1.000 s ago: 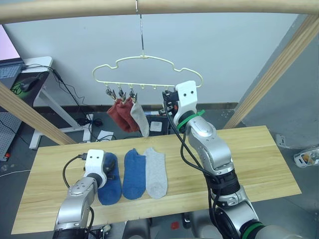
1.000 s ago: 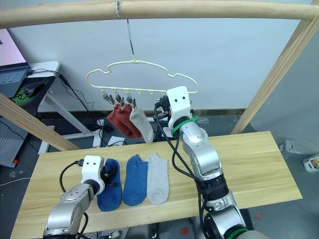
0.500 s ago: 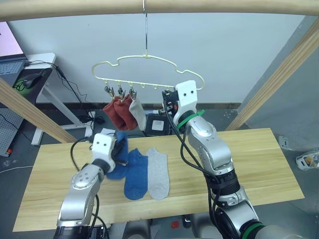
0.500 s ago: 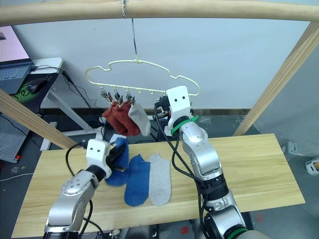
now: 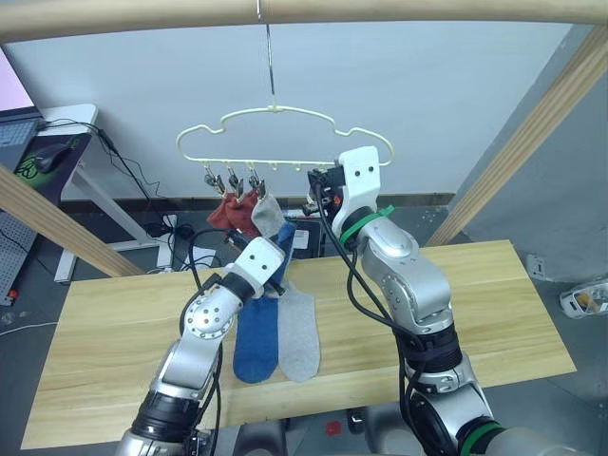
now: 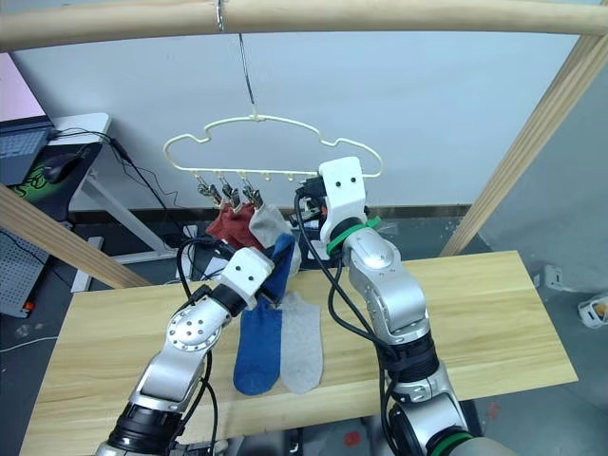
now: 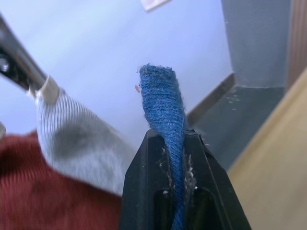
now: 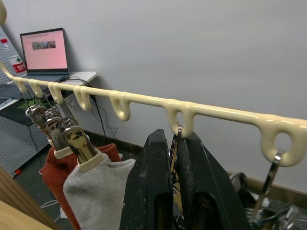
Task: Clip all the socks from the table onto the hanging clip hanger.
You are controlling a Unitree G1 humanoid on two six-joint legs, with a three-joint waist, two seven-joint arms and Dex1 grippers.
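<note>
The left gripper point(image 7: 173, 158), jaws clenched on a blue sock point(image 7: 164, 103), holds it upright just beside the grey sock point(image 6: 269, 224) and rust red socks point(image 6: 231, 226) already clipped to the clip hanger point(image 5: 275, 112). The right gripper point(image 8: 175, 158) has its jaws pinched on a metal clip point(image 8: 175, 143) hanging from the hanger's bar. A second blue sock point(image 5: 255, 328) and a grey one point(image 5: 297, 328) lie lengthwise, side by side, on the bench point(image 5: 494, 304).

Laptop point(image 8: 44, 51) on white desk point(image 8: 76, 76); wooden poles point(image 5: 304, 9) frame scene.
</note>
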